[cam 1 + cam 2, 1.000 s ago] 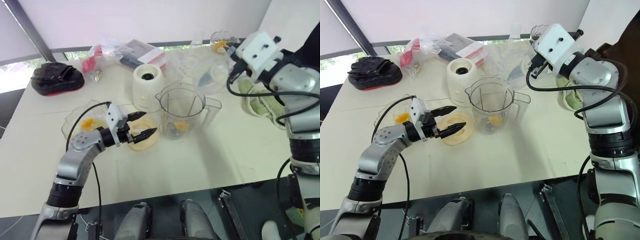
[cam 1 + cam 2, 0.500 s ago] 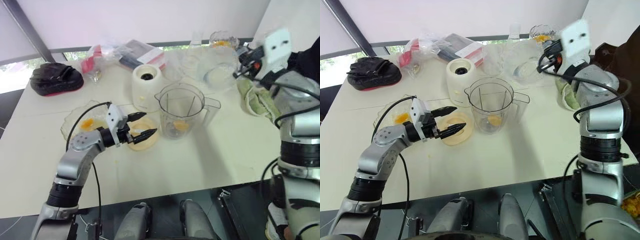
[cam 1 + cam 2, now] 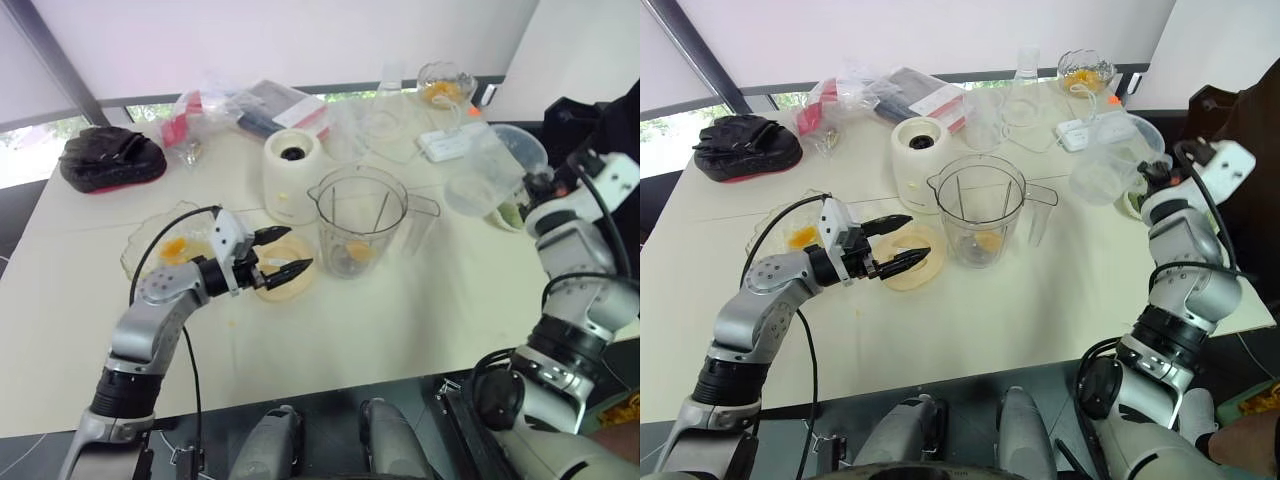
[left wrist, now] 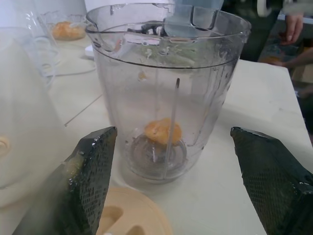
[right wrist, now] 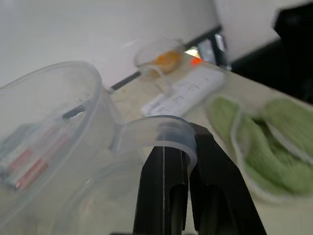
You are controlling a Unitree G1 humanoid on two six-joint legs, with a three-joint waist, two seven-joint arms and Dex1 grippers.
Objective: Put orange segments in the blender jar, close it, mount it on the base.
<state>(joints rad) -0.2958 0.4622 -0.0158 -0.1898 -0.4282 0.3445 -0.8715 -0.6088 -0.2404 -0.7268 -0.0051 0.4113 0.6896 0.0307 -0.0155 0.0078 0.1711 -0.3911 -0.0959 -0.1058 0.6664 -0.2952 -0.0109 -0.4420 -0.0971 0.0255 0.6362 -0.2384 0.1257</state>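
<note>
The blender jar stands upright at mid-table with one orange segment lying by its blade. Behind it to the left sits the cream base. More orange segments lie in a wavy glass bowl on the left. My left gripper is open and level, well above a pale-yellow lid, pointing at the jar with nothing between its fingers. At the right edge of the table, my right gripper is shut on the handle of a clear plastic jug.
A black bag and plastic packets lie at the back left. A small glass bowl with orange pieces, a white power strip and a green cloth are at the back right.
My right arm has swung to the right and down with the clear jug, rolling its wrist. The left arm and the jar have stayed put.
</note>
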